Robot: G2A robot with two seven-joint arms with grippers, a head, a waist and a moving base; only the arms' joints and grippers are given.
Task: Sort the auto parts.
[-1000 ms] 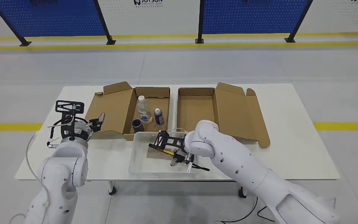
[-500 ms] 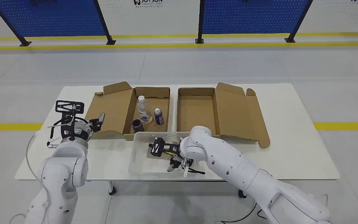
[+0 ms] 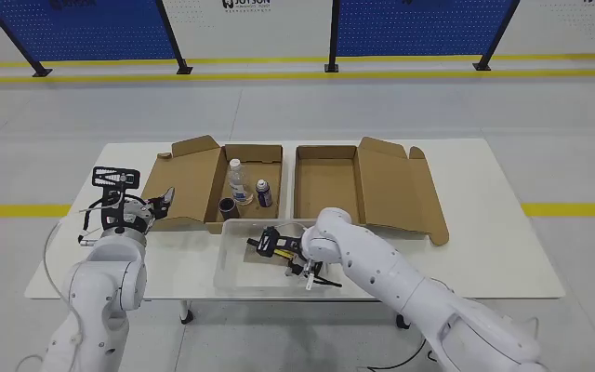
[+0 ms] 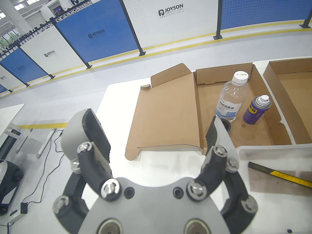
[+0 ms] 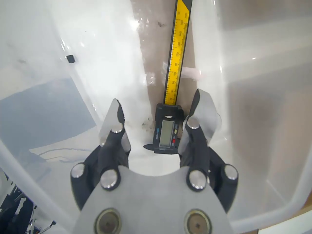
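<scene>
The digital caliper (image 5: 174, 69) lies flat on the floor of the clear bin (image 5: 256, 49). Its display head sits between the right fingers (image 5: 204, 108), which are spread to either side of it. Its long axis runs straight away from them. The left fingers (image 4: 95, 132), also spread, hang well apart over the tabletop (image 4: 158, 164), so the right arm is nearer.

L end effector (image 4: 152, 120) & R (image 5: 158, 98), both spread
</scene>
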